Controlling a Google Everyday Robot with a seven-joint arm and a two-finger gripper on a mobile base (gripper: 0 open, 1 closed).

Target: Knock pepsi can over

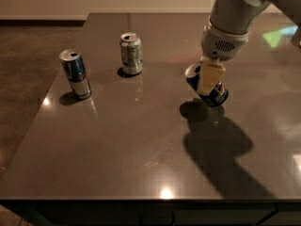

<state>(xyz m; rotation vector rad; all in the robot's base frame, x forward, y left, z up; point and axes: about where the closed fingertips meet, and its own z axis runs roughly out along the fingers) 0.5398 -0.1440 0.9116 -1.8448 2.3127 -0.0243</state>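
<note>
The pepsi can (218,95) is dark navy with a silver top and sits right of the table's middle. It is tilted, its top leaning left and its base to the lower right, and its shadow falls just below it on the table. My gripper (208,79) comes down from the upper right on the white arm (230,27). It lies across the front of the can and hides the can's middle.
A slim blue-and-silver can (75,74) stands upright at the left of the dark table (141,145). A pale silver-green can (131,53) stands upright behind the middle. The table's left edge meets brown floor (23,79). The front edge runs along the bottom.
</note>
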